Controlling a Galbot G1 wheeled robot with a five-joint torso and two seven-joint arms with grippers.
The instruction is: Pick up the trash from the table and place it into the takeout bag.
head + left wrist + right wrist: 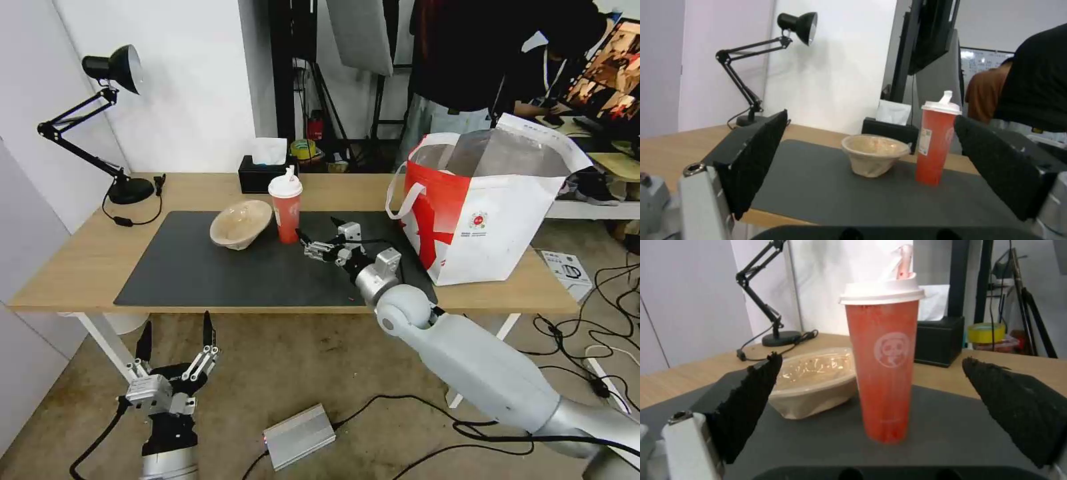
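The right hand (319,243) is wide open, low over the dark mat (200,267) on the counter (73,267), pointing at the red cup (287,208) so its two fingers can go around it. The cup stands straight up just in front of this hand, the beige bowl (240,223) sits flat right beside the cup, and the takeout bag (493,220) waits open behind the hand. The left hand (175,347) is open too, just in front of the counter edge, not busy
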